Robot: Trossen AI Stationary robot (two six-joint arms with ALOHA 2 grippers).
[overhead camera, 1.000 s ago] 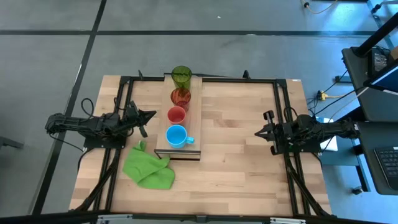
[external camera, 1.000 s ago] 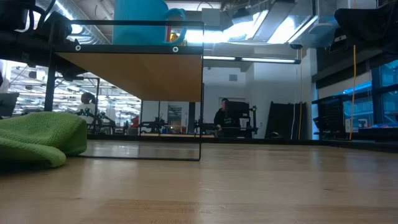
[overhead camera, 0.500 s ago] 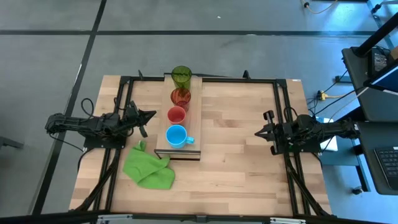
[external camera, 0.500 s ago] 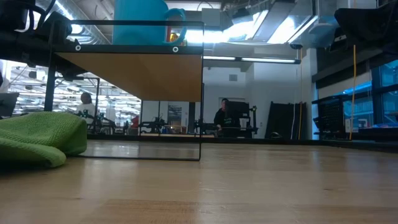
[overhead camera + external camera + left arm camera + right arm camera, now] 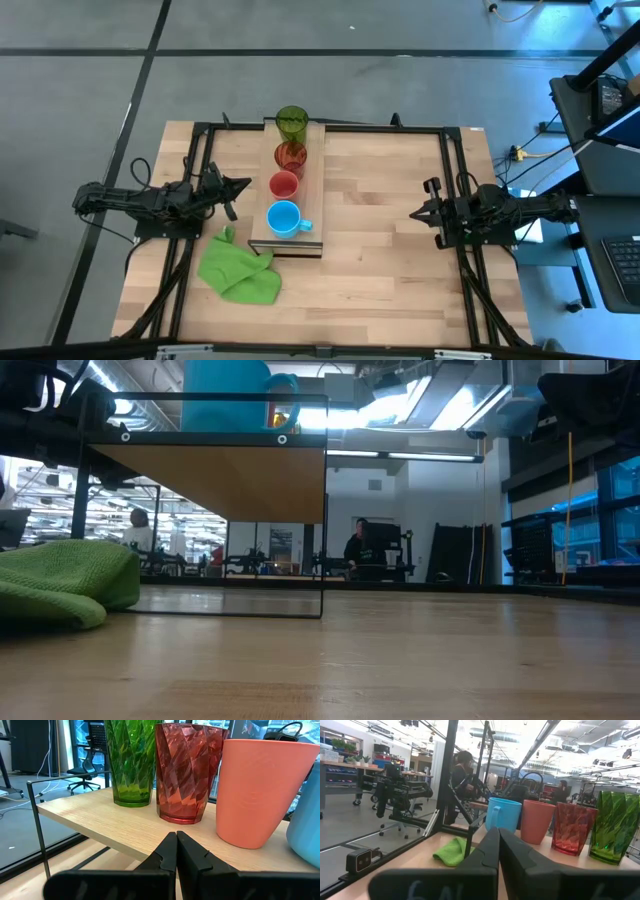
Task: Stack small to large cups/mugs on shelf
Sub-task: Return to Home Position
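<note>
Four cups stand upright in a row on the shelf [image 5: 312,170], a pale raised board. From far to near they are the green tumbler [image 5: 291,122], the red-orange tumbler [image 5: 290,156], the small red cup [image 5: 284,185] and the light-blue mug [image 5: 284,218]. The left wrist view shows the green tumbler [image 5: 131,760], the red-orange tumbler [image 5: 187,770], the small red cup [image 5: 260,790] and the mug's edge [image 5: 306,832]. My left gripper [image 5: 244,184] is shut, left of the shelf. My right gripper [image 5: 415,213] is shut, at the table's right side.
A crumpled green cloth [image 5: 238,268] lies on the tabletop near the shelf's near-left corner; the low view shows the cloth [image 5: 65,582] beside the shelf's thin metal legs. Bare wood lies between the shelf and my right gripper. People stand in the room beyond.
</note>
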